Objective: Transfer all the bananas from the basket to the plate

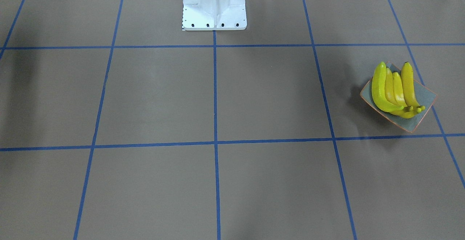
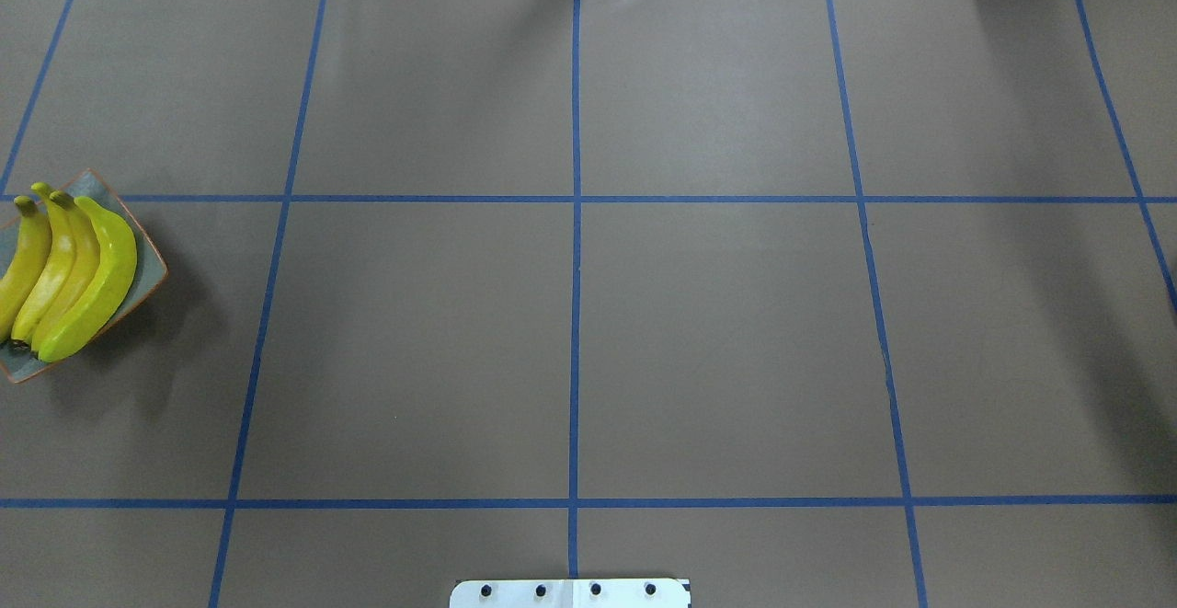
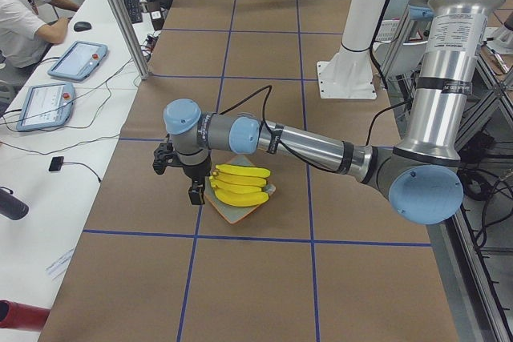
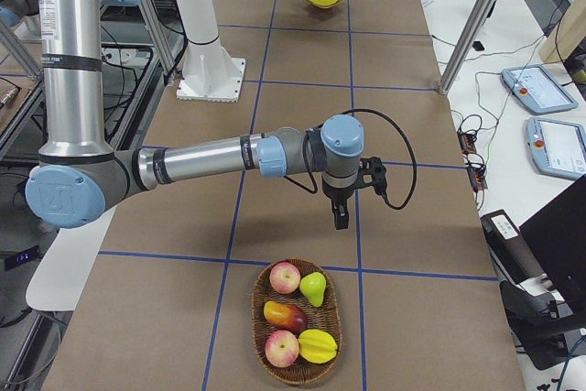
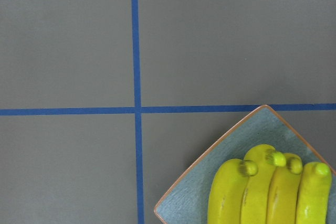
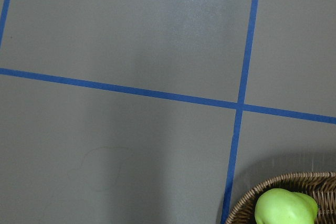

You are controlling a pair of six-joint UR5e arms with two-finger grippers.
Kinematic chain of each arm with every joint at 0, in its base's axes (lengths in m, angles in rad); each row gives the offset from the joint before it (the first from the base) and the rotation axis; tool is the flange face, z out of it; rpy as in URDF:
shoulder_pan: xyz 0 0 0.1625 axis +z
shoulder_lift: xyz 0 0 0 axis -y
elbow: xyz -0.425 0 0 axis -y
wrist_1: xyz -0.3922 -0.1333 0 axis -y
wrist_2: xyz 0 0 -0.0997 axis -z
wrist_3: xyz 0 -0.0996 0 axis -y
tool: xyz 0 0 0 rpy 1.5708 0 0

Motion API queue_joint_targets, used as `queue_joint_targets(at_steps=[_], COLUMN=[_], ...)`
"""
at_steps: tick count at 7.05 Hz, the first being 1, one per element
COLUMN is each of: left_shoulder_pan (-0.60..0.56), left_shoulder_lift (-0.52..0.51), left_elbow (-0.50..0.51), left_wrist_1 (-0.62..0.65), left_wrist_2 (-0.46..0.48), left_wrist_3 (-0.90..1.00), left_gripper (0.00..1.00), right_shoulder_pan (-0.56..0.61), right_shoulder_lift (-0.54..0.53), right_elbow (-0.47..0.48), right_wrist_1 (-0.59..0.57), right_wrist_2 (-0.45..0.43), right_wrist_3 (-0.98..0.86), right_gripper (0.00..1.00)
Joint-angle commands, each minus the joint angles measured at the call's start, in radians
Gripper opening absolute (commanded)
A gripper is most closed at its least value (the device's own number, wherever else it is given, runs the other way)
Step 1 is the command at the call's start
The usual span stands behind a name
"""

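Overhead misses the basket [image 4: 295, 378] — exterior right shows it.

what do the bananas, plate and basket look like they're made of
Bananas: likely plastic; uniform bright yellow, glossy highlights, no blemishes.
Plate: probably glazed ceramic; glossy grey-green speckled face, thin orange-brown rim.
Basket: woven wicker, matte brown; interlaced strands show along the rim.

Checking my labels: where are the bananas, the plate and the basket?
bananas [image 1: 380, 89], exterior front-facing view, outermost banana's body.
plate [image 1: 424, 95], exterior front-facing view, bare grey-green face.
basket [image 4: 257, 321], exterior right view, left rim.
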Motion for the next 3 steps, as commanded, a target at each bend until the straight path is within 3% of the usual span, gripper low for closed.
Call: queue_joint_targets(at_steps=[1,3], left_shoulder_pan=[0.0,0.0], left_shoulder_lift=[0.001,0.001], left_elbow=[-0.003,0.003], left_wrist_1=[-0.025,-0.028], left_wrist_2=[0.003,0.006], left_wrist_3=[-0.001,-0.003], left_gripper=[1.0,1.0], right_shoulder_pan=[0.005,0.008], right_shoulder_lift=[0.0,0.004], right_elbow=[0.002,0.002], right_wrist_1=[0.0,0.0], right_wrist_2=[0.0,0.001], right_wrist_3=[0.0,0.0], right_gripper=[1.0,1.0])
